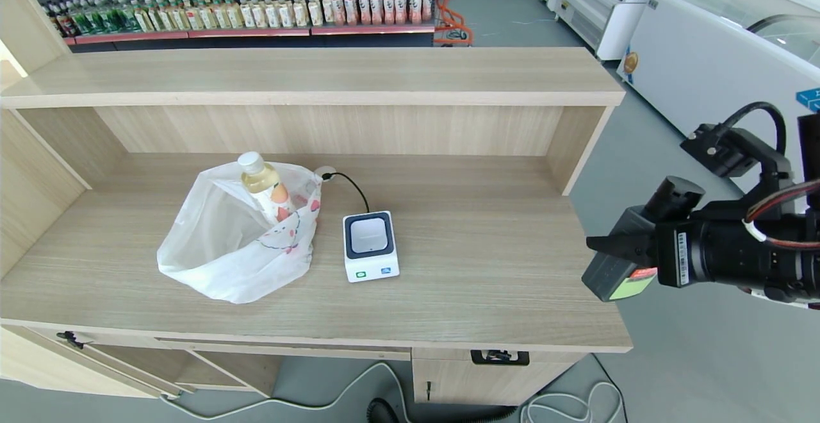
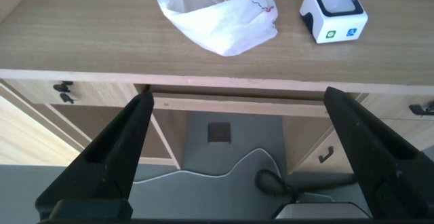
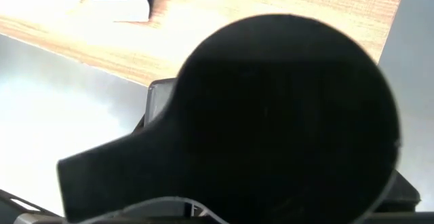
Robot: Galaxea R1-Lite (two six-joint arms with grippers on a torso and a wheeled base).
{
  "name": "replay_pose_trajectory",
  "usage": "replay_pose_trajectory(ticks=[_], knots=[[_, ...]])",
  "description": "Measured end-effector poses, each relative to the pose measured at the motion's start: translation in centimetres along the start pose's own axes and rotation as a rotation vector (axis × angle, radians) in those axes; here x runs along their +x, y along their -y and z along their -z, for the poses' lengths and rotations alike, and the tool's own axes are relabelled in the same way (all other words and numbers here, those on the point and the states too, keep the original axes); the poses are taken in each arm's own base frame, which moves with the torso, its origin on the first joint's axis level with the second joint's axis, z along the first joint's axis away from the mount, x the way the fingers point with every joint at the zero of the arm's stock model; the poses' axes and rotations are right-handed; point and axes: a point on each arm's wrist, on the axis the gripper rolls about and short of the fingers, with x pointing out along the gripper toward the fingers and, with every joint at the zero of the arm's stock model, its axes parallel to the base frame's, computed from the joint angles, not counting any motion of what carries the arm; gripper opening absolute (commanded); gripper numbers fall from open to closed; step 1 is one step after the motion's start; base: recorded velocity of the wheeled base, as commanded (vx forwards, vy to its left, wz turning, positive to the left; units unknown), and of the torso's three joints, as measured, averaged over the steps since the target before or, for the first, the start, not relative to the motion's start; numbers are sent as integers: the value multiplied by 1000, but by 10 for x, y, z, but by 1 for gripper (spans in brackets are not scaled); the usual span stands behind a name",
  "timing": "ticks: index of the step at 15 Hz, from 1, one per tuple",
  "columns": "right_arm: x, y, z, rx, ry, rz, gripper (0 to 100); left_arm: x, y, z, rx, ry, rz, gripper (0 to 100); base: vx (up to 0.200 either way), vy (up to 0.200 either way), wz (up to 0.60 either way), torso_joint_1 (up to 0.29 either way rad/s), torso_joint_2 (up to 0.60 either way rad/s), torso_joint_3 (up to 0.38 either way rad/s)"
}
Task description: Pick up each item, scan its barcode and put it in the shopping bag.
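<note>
A white shopping bag (image 1: 224,243) lies open on the wooden counter (image 1: 487,243), with a pale drink bottle (image 1: 264,186) standing in it. To its right sits the white barcode scanner (image 1: 369,243), window facing up. My right gripper (image 1: 631,253) hangs just past the counter's right end, shut on a dark bottle (image 1: 608,279) with a green label and a black round cap (image 3: 285,115). That cap hides the right fingers in the right wrist view. My left gripper (image 2: 237,156) is open with nothing in it, low in front of the counter's front edge; the bag (image 2: 220,20) and scanner (image 2: 333,10) lie beyond it.
A raised wooden shelf (image 1: 307,77) backs the counter and side walls close it in. The scanner's black cable (image 1: 355,189) runs to a hole at the back. White freezers (image 1: 705,51) stand to the right, and cables lie on the floor under the counter (image 2: 224,173).
</note>
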Motion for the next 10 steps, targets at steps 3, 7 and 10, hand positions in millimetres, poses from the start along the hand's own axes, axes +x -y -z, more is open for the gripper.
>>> replay_pose_trajectory(ticks=[3,7,10], knots=[[10,0,-5,-2,34,-4,0,0,0,0,-1,0,0,100,0,200,0,1,2,-2],[30,-2,-20,-3,43,-7,0,0,0,0,0,0,0,100,0,200,0,1,1,5],[55,-4,-34,-6,40,-8,0,0,0,0,1,0,0,100,0,200,0,2,-1,5]])
